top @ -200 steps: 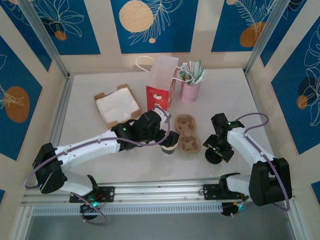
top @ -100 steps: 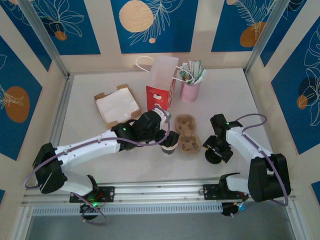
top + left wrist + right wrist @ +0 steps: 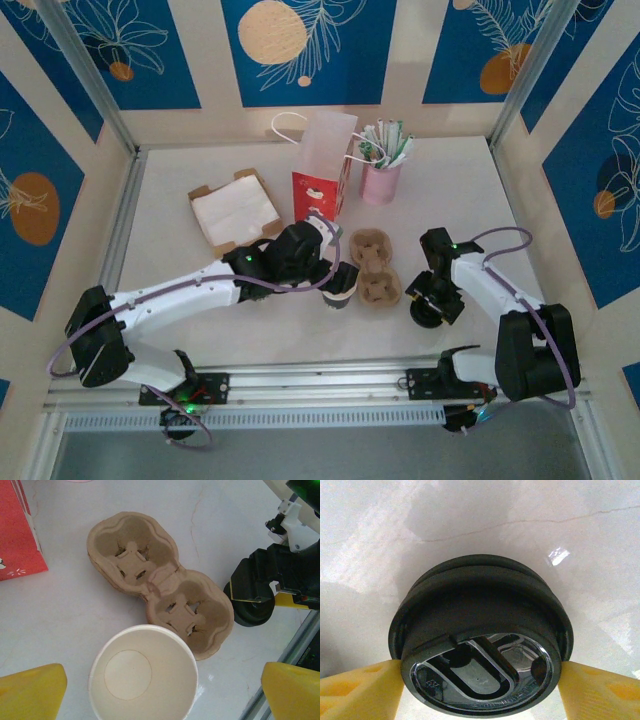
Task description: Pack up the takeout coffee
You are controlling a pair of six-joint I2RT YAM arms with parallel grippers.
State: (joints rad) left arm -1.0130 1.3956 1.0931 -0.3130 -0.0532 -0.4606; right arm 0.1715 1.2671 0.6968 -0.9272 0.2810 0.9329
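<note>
Right tool (image 3: 480,677) pinching lid (image 3: 470,605) at rim, pads (image 3: 355,690) touching both sides; lid light, thin, slick plastic, likely flexing under squeeze. Left tool (image 3: 161,692) hanging released, cup (image 3: 142,672) on table beyond fingers (image 3: 30,692).

Lid (image 3: 480,640) is glossy black plastic, cup (image 3: 143,677) matt white paper, carrier (image 3: 160,580) rough brown pulp cardboard, and the table (image 3: 225,530) looks like smooth, shiny marble-ish stuff.

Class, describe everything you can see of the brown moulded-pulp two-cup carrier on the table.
The brown moulded-pulp two-cup carrier lies flat on the white marbled table. Two round wells join at a narrow waist, each floor cut into cross-shaped flaps. Both wells are empty. The empty white paper cup stands beside one well; contact is unclear.
</note>
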